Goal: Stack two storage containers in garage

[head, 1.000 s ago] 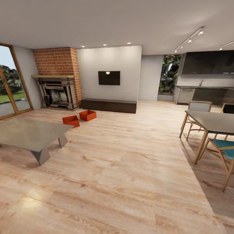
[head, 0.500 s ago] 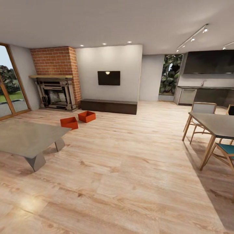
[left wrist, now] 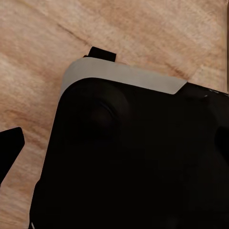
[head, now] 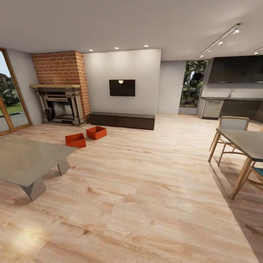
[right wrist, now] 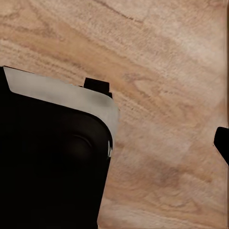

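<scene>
Head view of the living room. Two bins, the nearer (head: 75, 140) and the farther (head: 96, 132), sit on the wood floor (head: 146, 190) just beside each other, in front of the brick fireplace (head: 60, 91) and beyond the far corner of the coffee table (head: 25, 160). A dark low bench (head: 122, 119) runs under the wall-mounted TV (head: 122, 87); a dining table (head: 243, 140) with chairs stands at the right, and a kitchen counter (head: 233, 106) lies behind it.

Both bins are well apart from the robot, with open floor between. The wrist views look down on planks past the robot's own dark body; a black fingertip of the left tool (left wrist: 10, 148) and one of the right tool (right wrist: 222, 143) each show at a frame edge, but whether either tool is apart or together cannot be told (nothing orange lies near either, so neither carries a bin).

Progress, as a judgement: the task is at its very start. No bin is lifted or moved, and the garage is not reached. What is left is the approach to the bins, picking them up, carrying them to the garage, setting one on its concrete floor and stacking the other on top.
</scene>
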Tool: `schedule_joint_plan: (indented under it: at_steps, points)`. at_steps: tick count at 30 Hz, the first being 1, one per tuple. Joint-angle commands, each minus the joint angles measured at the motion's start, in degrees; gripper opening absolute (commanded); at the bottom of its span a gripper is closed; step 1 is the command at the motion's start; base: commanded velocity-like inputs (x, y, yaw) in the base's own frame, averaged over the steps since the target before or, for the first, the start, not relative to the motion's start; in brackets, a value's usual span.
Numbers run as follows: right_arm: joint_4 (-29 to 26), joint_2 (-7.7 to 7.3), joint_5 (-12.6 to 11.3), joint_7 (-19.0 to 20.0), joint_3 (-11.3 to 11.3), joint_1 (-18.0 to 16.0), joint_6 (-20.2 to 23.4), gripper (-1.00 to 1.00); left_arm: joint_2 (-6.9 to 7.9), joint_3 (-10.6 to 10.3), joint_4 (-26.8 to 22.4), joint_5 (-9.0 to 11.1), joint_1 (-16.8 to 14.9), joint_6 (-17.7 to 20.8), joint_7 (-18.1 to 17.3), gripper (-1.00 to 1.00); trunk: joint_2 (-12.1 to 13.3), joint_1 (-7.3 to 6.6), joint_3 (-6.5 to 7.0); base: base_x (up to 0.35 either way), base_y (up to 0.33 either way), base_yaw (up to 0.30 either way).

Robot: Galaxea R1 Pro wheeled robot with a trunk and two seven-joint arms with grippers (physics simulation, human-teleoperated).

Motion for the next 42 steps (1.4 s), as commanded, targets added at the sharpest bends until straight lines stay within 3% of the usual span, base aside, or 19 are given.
schedule_joint_plan:
  at_steps: [1,23,42]
  points:
    - [0.17,0.00,0.02,-0.17,0.30,-0.07,-0.31,1.00,-0.01,0.01,-0.15,0.31,0.01,0.36,0.23,1.00,-0.03,0.03,-0.06,0.323,-0.015,0.000]
    - [0.17,0.01,0.00,-0.17,0.29,-0.07,-0.31,1.00,-0.01,-0.01,-0.13,0.05,0.01,0.28,0.23,1.00,-0.03,0.03,-0.06,0.324,-0.112,-0.178]
    - [0.17,0.04,0.02,-0.17,0.29,-0.07,-0.22,1.00,0.07,0.07,0.39,0.28,0.01,0.19,0.28,1.00,-0.03,0.03,-0.06,0.324,-0.084,-0.010]
